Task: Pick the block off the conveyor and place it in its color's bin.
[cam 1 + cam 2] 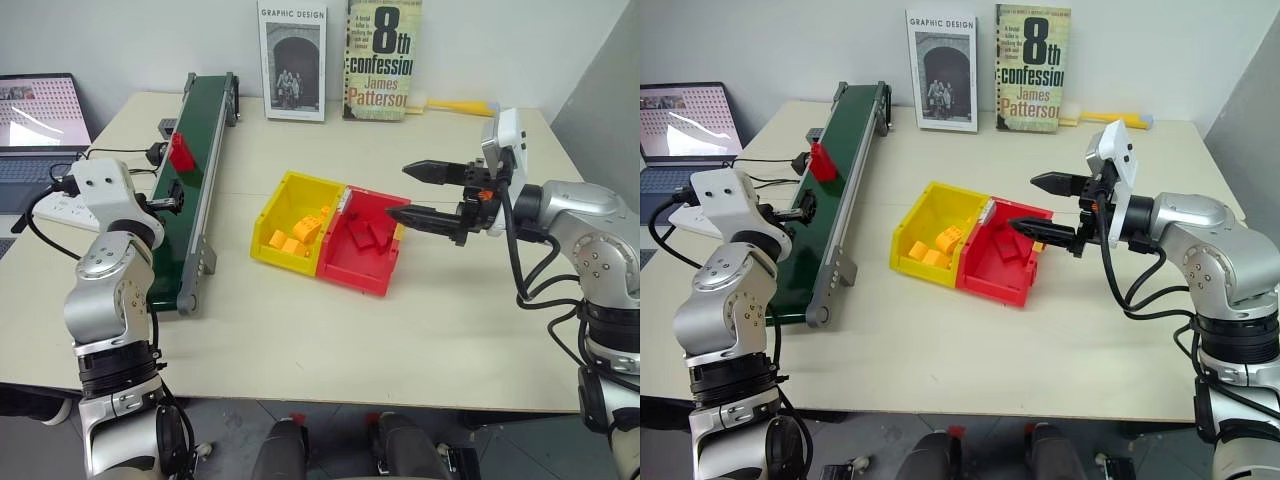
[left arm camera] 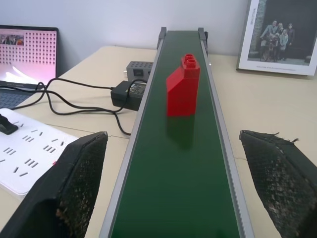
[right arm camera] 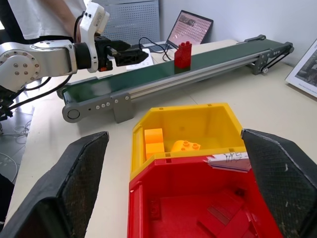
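The red block [image 1: 182, 150] stands upright on the dark green conveyor [image 1: 207, 110], about midway along the belt. My left gripper [image 1: 165, 173] hovers open over the belt's near half and points along it at the block [image 2: 183, 85], which is a short way ahead of its fingertips. At the table's centre, the red bin [image 1: 355, 270] holds several red bricks and is joined to a yellow twin. My right gripper [image 1: 397, 191] is open and empty, level over the red bin's right edge and pointing left.
The yellow bin [image 1: 272, 248] holds orange-yellow bricks. A laptop [image 1: 35, 120], a white power strip [image 1: 52, 205] and cables lie left of the conveyor. Two books [image 1: 292, 60] lean on the back wall beside a yellow-handled tool [image 1: 455, 105]. A person [image 3: 44, 15] stands beyond the left arm.
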`<state>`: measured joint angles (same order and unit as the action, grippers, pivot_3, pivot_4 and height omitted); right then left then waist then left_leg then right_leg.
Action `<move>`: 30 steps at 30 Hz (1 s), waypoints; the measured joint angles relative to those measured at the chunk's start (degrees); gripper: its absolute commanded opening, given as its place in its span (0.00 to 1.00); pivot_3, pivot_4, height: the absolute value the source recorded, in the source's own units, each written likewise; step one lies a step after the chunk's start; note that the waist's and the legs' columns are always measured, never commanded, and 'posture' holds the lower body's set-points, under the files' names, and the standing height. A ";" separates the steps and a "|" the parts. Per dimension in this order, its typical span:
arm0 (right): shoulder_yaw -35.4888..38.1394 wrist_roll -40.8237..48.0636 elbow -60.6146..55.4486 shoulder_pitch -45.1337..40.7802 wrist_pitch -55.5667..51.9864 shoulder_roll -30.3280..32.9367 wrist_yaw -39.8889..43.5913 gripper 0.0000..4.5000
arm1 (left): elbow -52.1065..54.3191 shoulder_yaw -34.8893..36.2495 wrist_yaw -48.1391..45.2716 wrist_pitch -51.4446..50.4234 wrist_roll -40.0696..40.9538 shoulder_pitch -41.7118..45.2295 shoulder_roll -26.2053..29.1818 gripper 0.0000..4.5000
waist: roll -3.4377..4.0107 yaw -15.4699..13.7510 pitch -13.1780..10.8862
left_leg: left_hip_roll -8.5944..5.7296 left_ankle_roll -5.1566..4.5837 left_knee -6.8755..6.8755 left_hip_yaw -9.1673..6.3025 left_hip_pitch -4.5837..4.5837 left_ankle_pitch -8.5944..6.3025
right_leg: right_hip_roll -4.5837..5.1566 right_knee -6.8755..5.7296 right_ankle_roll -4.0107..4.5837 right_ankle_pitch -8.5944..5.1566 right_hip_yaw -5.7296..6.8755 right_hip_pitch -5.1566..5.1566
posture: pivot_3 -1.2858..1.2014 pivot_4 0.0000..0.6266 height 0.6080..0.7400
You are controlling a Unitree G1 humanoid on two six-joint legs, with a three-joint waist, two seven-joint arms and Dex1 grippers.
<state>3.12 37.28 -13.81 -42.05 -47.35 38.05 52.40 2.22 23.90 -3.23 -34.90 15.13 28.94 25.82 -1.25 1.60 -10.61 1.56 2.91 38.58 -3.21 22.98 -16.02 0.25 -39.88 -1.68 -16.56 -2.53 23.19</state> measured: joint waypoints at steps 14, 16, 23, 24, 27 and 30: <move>0.01 0.54 -1.15 0.00 -1.41 0.73 -0.19 1.00 | -3.54 -0.94 0.24 -0.95 0.29 0.12 -1.45 0.99 | 0.00 -0.01 0.00 | -0.01 0.00 0.01 -0.01 0.00 0.00 | 0.00 0.00 0.00 0.00 0.00 0.00 | 0.52 0.24 1.00; 0.01 0.59 -1.21 -0.01 -1.70 0.80 -0.19 1.00 | -3.80 -0.94 0.29 -1.05 0.39 0.32 -1.57 0.91 | 0.00 -0.01 0.00 | -0.01 0.00 0.00 -0.01 0.00 0.00 | 0.00 0.00 0.00 0.00 0.00 0.00 | 0.52 0.24 1.00; 0.00 0.69 -1.59 -0.16 -2.02 1.48 0.08 1.00 | -3.88 -0.90 0.94 -2.13 1.33 0.43 -2.79 0.60 | 0.00 -0.02 0.00 | 0.00 0.00 0.00 -0.01 0.00 0.00 | 0.00 0.00 0.00 0.00 0.01 0.00 | 0.52 0.24 1.00; 0.00 0.68 -1.59 -0.21 -2.02 1.61 0.12 1.00 | -3.85 -0.87 1.33 -2.24 1.45 0.43 -2.88 0.54 | 0.00 -0.01 0.00 | 0.00 0.00 0.00 -0.01 0.00 0.00 | 0.01 0.00 0.00 0.00 0.01 0.00 | 0.52 0.24 1.00; -0.03 0.68 -1.59 -0.29 -2.01 1.63 0.16 1.00 | -3.11 -0.53 1.93 -2.73 1.68 0.24 -3.21 0.42 | 0.00 -0.02 0.00 | 0.00 0.00 0.00 -0.01 0.00 0.00 | 0.01 0.00 0.00 0.00 0.00 0.00 | 0.52 0.24 1.00; -0.04 0.67 -1.59 -0.29 -1.99 1.63 0.16 1.00 | -1.82 -0.22 2.68 -4.03 1.88 -0.09 -3.25 0.36 | 0.00 -0.02 0.00 | 0.00 0.00 0.01 -0.02 0.01 0.00 | 0.01 0.00 0.00 0.00 0.01 0.00 | 0.52 0.24 1.00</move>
<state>3.08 37.95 -15.40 -42.34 -49.34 39.69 52.55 0.40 23.67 -0.55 -38.93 17.01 28.85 22.57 -1.25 1.58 -10.61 1.56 2.92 38.59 -3.23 22.99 -16.02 0.26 -39.88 -1.68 -16.56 -2.52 23.19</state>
